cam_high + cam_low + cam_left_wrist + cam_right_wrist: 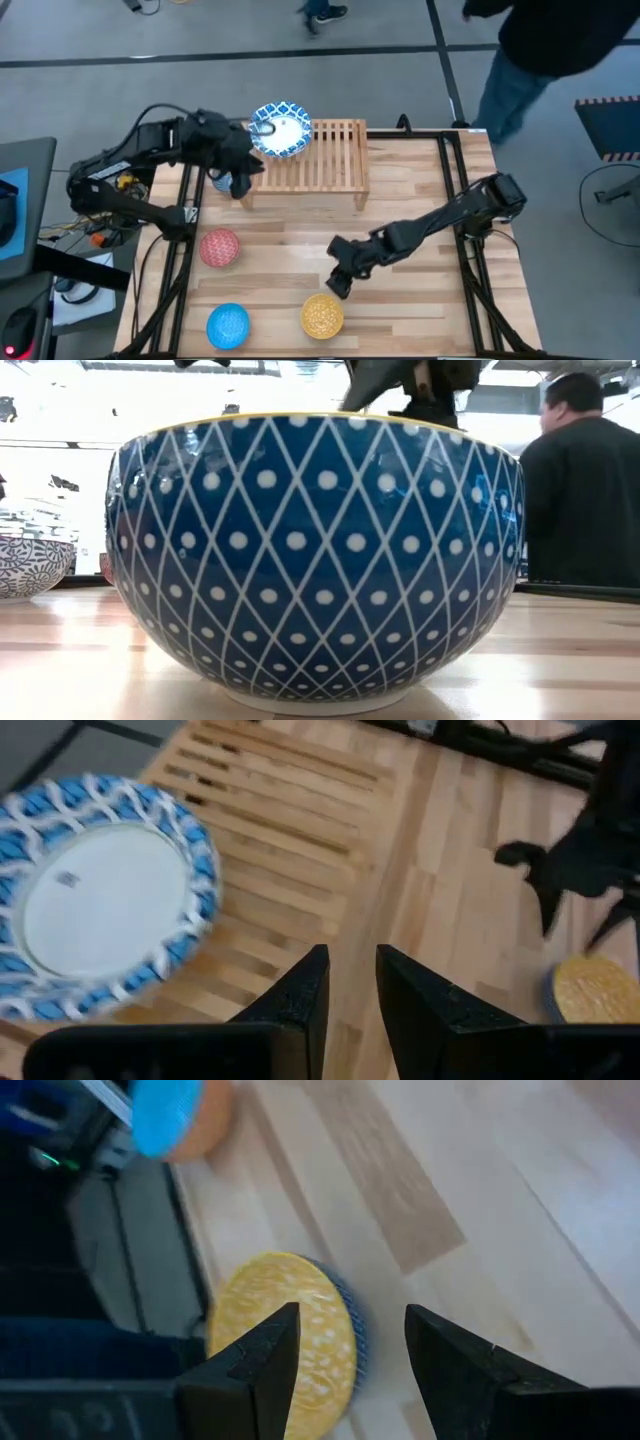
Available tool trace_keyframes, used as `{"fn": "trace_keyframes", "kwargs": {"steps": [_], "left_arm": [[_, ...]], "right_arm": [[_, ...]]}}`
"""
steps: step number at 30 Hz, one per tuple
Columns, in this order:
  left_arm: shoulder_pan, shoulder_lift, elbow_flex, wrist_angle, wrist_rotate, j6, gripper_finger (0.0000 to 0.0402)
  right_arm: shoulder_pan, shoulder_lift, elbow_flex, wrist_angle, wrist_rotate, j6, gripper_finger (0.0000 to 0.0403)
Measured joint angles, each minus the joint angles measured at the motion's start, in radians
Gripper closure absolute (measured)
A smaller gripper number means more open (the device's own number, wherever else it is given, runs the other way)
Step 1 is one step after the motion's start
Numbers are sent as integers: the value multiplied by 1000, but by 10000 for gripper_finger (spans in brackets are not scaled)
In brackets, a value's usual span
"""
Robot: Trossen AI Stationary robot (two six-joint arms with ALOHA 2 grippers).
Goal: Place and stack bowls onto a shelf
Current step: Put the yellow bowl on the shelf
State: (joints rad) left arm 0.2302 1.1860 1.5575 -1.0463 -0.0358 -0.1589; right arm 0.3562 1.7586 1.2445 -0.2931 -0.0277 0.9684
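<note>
**Reaching for the yellow bowl: right arm nearest**

Lining up my right gripper (pixel 338 285) over the front of the plank table (pixel 420 320), I am listing what lies within reach.

- Yellow bowl (pixel 323 315): sitting just beside my right gripper, a little toward the table's front edge and slightly to my left. In the right wrist view the yellow bowl (pixel 285 1335) is showing between and past my fingers (pixel 262 1365), which are standing wide with nothing in them. A round bowl has no long axis, so I judge any approach angle onto its rim will serve.
- Blue bowl (pixel 228 325) and red bowl (pixel 219 247): resting on my left side of the table, well apart from the right gripper.
- White bowl with blue-patterned rim (pixel 281 130): sitting on the left end of the shelf (pixel 330 155).
- Left gripper (pixel 240 180): hanging by that end of the shelf, jaws narrow and holding nothing.

The shelf is lying across the table from the yellow bowl.
</note>
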Motion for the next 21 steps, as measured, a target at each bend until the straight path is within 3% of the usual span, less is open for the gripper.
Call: {"fn": "trace_keyframes", "kwargs": {"steps": [7,21], "left_arm": [[-76,-57,-65,-29,-84,-65,331],[-148,-154,-255,-53,-85,-228,331]], "right_arm": [[35,125,66,-25,0,-99,211],[48,211,78,-40,-32,-206,212]]}}
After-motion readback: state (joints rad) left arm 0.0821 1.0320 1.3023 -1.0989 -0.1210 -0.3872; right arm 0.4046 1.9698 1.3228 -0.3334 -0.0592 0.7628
